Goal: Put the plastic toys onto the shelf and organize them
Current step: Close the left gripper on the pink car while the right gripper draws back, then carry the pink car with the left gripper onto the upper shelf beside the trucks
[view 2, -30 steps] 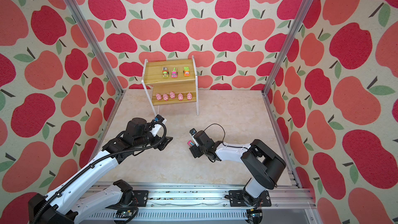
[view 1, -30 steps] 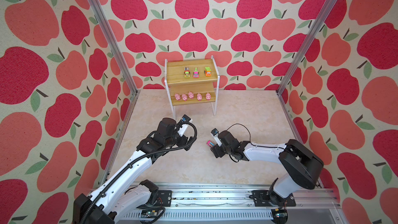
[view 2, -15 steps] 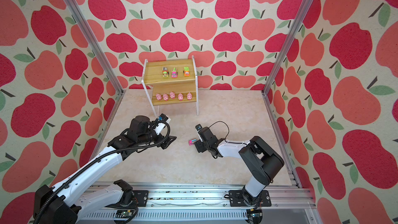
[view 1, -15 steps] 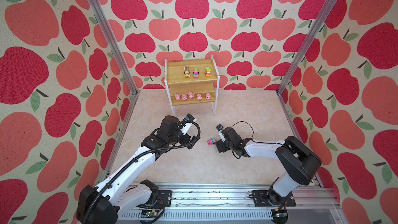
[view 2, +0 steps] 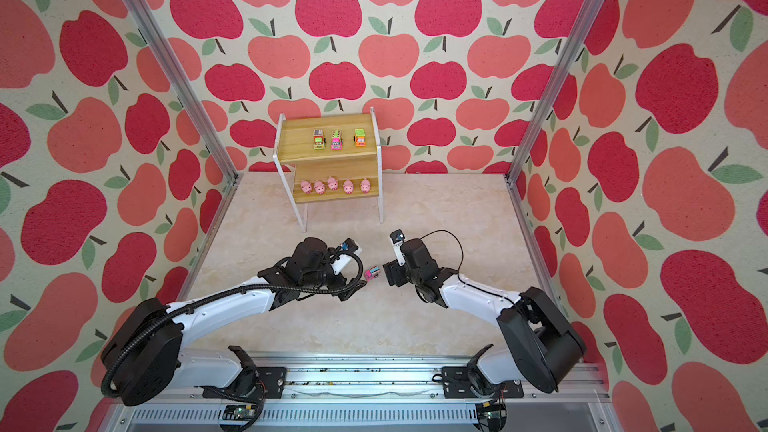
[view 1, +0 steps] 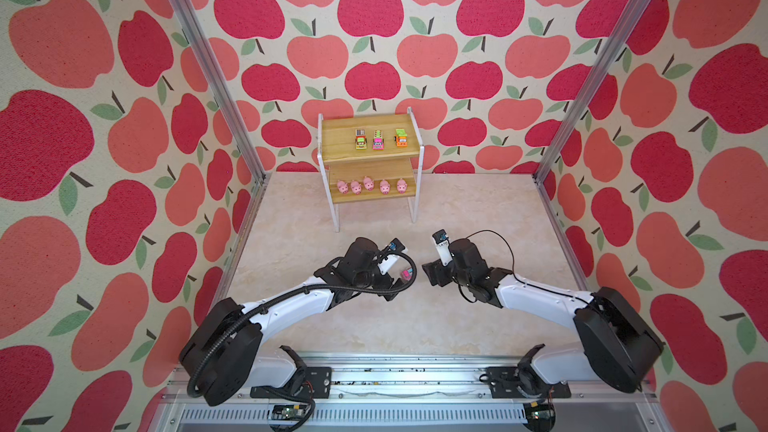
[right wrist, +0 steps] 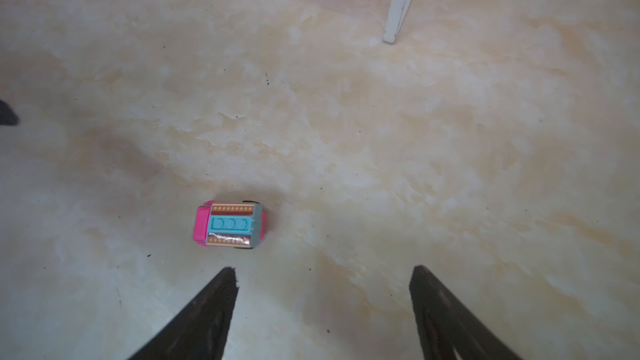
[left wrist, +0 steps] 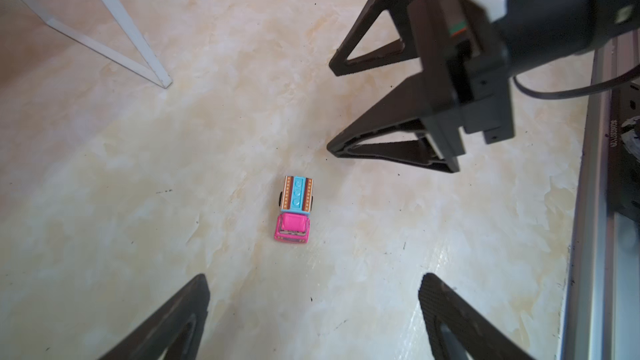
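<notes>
Found a pink truck (left wrist: 292,211), blue-backed, upright on the worktop (left wrist: 138,167), well apart from the two-tier shelf (view 1: 336,139) holding three trucks (view 1: 377,140) above and five pink pigs (view 1: 369,183) below.

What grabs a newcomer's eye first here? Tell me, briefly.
Loud apple wallpaper covers the walls. At the back, the shelf holds three trucks above five pink pigs. One pink truck sits on the tabletop between the open left fingers and right fingers.

Pink truck (left wrist: 293,210) with turquoise, brown-patterned back, pink pigs (view 1: 369,183), white-framed yellowish wood shelf (view 1: 336,139), red apple-print walls (view 1: 374,14)
</notes>
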